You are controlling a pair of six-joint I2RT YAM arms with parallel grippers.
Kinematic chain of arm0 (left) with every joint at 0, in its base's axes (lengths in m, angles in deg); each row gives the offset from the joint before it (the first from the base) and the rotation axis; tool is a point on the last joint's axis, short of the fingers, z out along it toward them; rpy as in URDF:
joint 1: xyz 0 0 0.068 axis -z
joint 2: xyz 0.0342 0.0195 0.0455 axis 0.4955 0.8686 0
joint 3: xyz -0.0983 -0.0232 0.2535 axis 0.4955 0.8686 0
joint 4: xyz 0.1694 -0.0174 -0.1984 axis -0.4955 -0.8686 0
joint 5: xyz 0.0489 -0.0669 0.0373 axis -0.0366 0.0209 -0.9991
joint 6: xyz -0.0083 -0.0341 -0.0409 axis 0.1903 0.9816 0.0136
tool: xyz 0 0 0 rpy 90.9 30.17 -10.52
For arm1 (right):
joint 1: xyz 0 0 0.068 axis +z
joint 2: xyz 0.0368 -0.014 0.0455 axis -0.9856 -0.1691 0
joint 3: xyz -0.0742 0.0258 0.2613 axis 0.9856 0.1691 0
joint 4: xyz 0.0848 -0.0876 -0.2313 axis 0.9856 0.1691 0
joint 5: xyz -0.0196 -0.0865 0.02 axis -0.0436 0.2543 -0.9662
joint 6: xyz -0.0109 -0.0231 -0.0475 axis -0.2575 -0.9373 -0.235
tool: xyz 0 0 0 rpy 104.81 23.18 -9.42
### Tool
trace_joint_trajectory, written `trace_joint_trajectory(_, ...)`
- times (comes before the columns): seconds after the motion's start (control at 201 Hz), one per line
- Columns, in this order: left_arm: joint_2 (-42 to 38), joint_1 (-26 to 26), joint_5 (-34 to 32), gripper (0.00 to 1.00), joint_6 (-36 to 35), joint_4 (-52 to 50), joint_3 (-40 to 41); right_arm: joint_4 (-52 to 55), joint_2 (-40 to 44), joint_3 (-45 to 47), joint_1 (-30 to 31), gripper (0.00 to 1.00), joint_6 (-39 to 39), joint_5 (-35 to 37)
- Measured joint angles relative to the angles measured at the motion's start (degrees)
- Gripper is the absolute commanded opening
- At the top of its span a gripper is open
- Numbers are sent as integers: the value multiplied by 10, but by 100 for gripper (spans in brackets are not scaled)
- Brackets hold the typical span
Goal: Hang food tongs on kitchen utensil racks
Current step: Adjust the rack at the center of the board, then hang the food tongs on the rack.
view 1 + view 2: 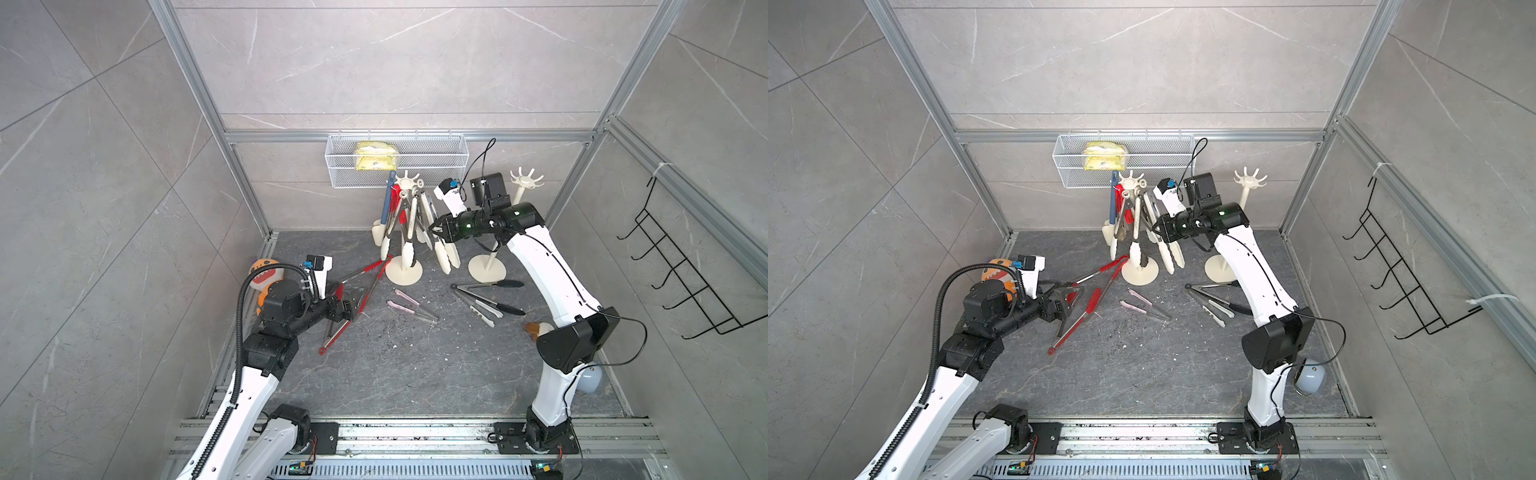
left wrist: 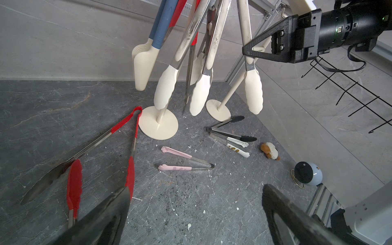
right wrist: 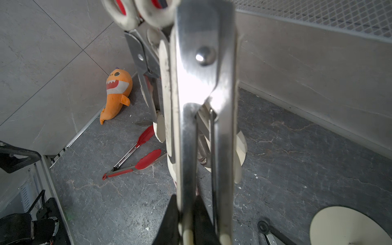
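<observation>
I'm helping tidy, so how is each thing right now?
Left end effector: open, near the red tongs.
Right end effector: shut on the cream tongs.
Cream tongs: dangling beside the full rack.
Red tongs: lying spread on the table.
Pink tongs: lying on the table.
Black-tipped tongs: lying on the table.
Full rack: upright, hung with tongs.
Other rack: upright, prongs bare.

Loaded rack (image 1: 406,181) upright, crown crowded with hanging tongs (image 1: 408,253). Bare rack (image 1: 526,179) upright beside it. Cream-tipped tongs (image 1: 441,255) dangle between them, gripped. Red tongs (image 1: 371,266), pink tongs (image 1: 401,307) and black-tipped tongs (image 1: 509,284) lie splayed near racks' bases.
</observation>
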Motion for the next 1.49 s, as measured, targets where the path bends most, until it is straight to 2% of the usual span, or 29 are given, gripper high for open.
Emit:
trace_joint_trajectory(0.737, -3, 0, 0, 100, 0, -4, 0, 3, -6, -12, -34, 0, -10, -104)
trace_joint_trajectory(1.494, -14, 0, -1, 100, 0, -14, 0, 4, -39, -12, -43, 0, -10, -141)
